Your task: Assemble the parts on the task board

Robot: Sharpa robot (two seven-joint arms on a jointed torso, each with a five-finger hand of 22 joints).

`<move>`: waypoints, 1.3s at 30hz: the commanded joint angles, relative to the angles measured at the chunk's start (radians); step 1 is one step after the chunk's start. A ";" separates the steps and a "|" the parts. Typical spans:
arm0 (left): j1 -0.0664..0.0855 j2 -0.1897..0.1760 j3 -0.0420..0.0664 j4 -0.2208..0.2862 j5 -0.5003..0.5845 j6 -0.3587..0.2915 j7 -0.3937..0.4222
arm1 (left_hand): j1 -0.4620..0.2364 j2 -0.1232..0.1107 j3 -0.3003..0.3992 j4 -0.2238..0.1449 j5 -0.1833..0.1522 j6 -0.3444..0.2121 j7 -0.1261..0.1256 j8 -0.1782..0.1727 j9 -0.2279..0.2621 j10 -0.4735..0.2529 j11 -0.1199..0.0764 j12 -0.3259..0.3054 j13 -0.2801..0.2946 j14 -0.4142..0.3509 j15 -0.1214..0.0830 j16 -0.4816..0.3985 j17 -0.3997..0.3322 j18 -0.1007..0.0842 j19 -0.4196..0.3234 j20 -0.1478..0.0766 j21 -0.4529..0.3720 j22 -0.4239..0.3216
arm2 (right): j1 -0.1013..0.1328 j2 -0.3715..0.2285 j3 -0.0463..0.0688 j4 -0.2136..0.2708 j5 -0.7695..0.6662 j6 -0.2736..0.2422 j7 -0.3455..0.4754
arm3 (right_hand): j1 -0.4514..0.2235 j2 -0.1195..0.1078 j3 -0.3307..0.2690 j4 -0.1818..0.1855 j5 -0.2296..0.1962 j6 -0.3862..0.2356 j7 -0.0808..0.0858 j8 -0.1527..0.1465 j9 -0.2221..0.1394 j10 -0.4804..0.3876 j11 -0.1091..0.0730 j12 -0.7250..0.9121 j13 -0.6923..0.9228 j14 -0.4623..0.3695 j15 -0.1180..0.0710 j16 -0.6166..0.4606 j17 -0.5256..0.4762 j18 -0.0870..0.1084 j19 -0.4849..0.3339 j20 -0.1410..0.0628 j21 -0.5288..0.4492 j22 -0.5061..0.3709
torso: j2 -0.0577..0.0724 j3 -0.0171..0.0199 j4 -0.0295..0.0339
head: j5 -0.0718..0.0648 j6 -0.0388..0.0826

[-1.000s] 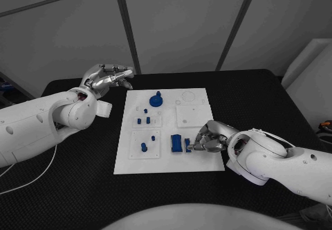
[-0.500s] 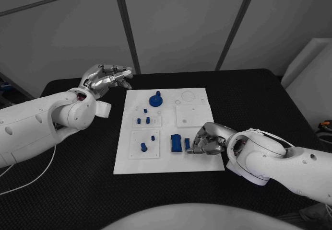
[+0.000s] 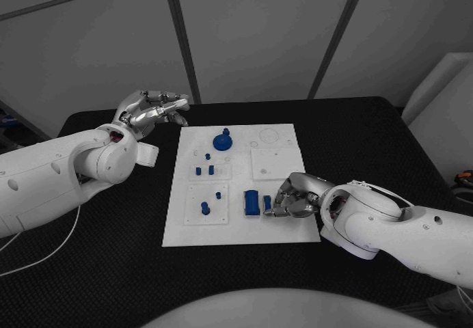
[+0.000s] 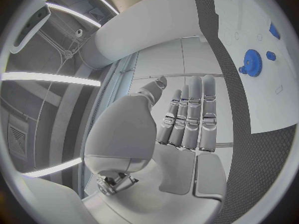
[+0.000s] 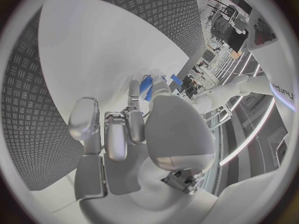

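**Right hand low on the board, left hand lifted at the far corner**

Nearest, the right silver hand [image 3: 292,198] is seen at the end of a thick white arm that comes in from the right. It is laid low on the near right part of the flat white task board [image 3: 236,229]. Its fingers [image 5: 116,129] are curled in, and their tips are placed just beside a small blue narrow piece [image 3: 267,204]. From the pictures it cannot be told if that piece is gripped or only touched. In the right wrist view, a bit of blue [image 5: 146,86] is seen past the fingertips, against the white board.

Just beside the narrow piece, a bigger blue block [image 3: 251,203] is stood on the board. Further left, small blue pegs [image 3: 205,208] are set in a square plate on the board. More little blue pegs [image 3: 204,169] are seen in the middle of the board.

Further away, a round blue gear with a small blue piece just beyond it is seen near the far edge of the board.

Farthest, the left silver hand [image 3: 154,109] is held up off the black table [image 3: 118,273], beside the far left corner of the board. Nothing is held in it. In the left wrist view its fingers [image 4: 190,117] are held straight and close side by side, with the thumb held apart.
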 commanded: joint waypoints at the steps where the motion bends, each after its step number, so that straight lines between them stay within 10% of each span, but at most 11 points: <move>1: 0.001 0.000 0.001 0.001 0.002 0.006 0.005 | 0.003 0.003 -0.006 0.001 0.002 -0.008 0.000 0.005 -0.001 -0.007 -0.003 0.004 -0.001 -0.006 0.001 0.006 -0.001 -0.010 0.006 0.001 -0.003 -0.001 | 0.001 0.004 0.000 -0.010 -0.019 0.015 -0.009 | 0.004 0.013 -0.001 0.004 -0.003 0.003 -0.003 0.007 0.002 0.021 -0.002 0.005 0.093 0.096 -0.003 0.003 0.239 -0.011 -0.001 0.001 0.001 0.001 | 0.000 -0.0002 -0.0004 | 0.001 -0.001; 25: -0.001 -0.002 0.001 0.001 0.002 0.006 0.004 | 0.004 0.006 -0.007 0.002 0.002 -0.008 0.001 0.006 -0.001 -0.008 -0.003 0.005 -0.002 -0.007 0.001 0.007 -0.003 -0.010 0.007 0.001 -0.004 -0.002 | 0.001 0.016 0.000 -0.024 -0.034 0.030 -0.007 | 0.058 0.019 -0.032 -0.019 -0.071 -0.002 -0.002 0.012 0.006 0.018 -0.002 -0.003 0.090 0.096 -0.004 0.001 0.235 -0.010 -0.004 -0.001 -0.003 -0.002 | -0.001 -0.0005 -0.0013 | 0.002 0.000; 39: -0.001 -0.003 0.001 -0.001 0.002 0.005 0.003 | 0.004 0.006 -0.007 0.002 0.002 -0.008 0.001 0.006 -0.001 -0.008 -0.003 0.005 -0.002 -0.007 0.001 0.007 -0.003 -0.010 0.007 0.001 -0.004 -0.002 | 0.001 -0.049 0.000 0.042 0.013 -0.009 0.107 | 0.040 -0.025 -0.071 0.012 -0.087 -0.037 0.014 -0.002 0.002 -0.015 0.012 -0.070 0.044 0.084 0.007 -0.026 0.190 0.001 -0.038 0.008 -0.044 -0.061 | -0.004 -0.0020 -0.0008 | 0.000 0.004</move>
